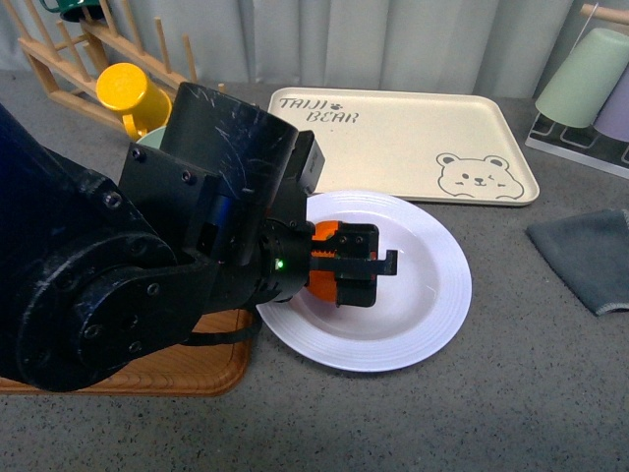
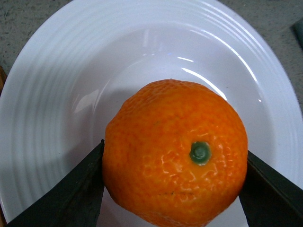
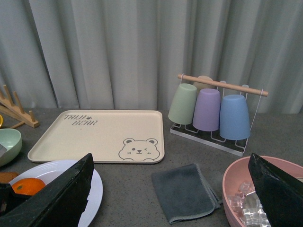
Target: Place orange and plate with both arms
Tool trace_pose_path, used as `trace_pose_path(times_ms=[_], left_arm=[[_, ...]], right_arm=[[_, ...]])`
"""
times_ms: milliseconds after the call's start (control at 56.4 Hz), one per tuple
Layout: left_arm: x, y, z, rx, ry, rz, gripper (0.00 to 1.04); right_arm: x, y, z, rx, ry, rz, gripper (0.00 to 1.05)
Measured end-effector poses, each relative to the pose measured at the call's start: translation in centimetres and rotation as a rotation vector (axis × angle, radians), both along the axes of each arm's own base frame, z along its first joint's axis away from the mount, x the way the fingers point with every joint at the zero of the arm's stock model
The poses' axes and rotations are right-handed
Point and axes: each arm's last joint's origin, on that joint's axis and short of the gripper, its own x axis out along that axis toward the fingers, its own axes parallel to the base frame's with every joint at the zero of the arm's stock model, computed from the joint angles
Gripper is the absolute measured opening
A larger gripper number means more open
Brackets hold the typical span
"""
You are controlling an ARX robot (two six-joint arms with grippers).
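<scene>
Left fingers (image 2: 75,194) clamped the bright round orange fruit (image 2: 175,153) just over the well of the wide ridged pale plate (image 1: 423,305) on the grey counter (image 1: 550,393), right fingers (image 3: 61,189) gaped wide and empty; best lowered to contact, then released slowly lest it roll.

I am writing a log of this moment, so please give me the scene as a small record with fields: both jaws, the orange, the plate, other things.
left jaws: shut on the orange
right jaws: open, holding nothing
orange: over the well of the plate; whether it touches cannot be told
plate: on the grey table, nearer the robot than the bear tray
other things: grey cloth, yellow mug, pink bowl, rack of cups
</scene>
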Motion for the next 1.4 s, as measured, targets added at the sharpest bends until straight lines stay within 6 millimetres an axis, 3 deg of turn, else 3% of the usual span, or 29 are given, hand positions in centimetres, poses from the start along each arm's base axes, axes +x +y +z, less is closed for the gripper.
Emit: trace_pose_path(times_ms=[231, 373, 408, 674, 851, 1100, 1277, 1401], left_arm=[[0.3, -0.1, -0.6, 0.006, 0.009, 0.009, 0.70], [0.2, -0.1, -0.3, -0.003, 0.008, 0.012, 0.96], [0.1, 0.0, 0.2, -0.007, -0.001, 0.014, 1.00], [-1.8, 2.1, 6.1, -0.042, -0.143, 0.097, 0.98], [-4.8, 6.7, 9.1, -0.043, -0.226, 0.240, 0.98], [-11.7, 13.3, 11.1, 0.012, -0.250, 0.466, 0.98], [-16.2, 16.2, 11.6, 0.018, -0.273, 0.580, 0.98], [-16.6, 16.5, 12.0, 0.005, -0.324, 0.589, 0.98]], right_arm=[[0.0, 0.0, 0.0, 0.000, 0.000, 0.000, 0.96], [0.0, 0.0, 0.0, 0.000, 0.000, 0.000, 0.96], [0.0, 0.0, 0.0, 0.000, 0.000, 0.000, 0.96], [0.0, 0.0, 0.0, 0.000, 0.000, 0.000, 0.96], [0.0, 0.0, 0.0, 0.000, 0.000, 0.000, 0.96], [0.0, 0.0, 0.0, 0.000, 0.000, 0.000, 0.96], [0.0, 0.0, 0.0, 0.000, 0.000, 0.000, 0.96], [0.0, 0.0, 0.0, 0.000, 0.000, 0.000, 0.96]])
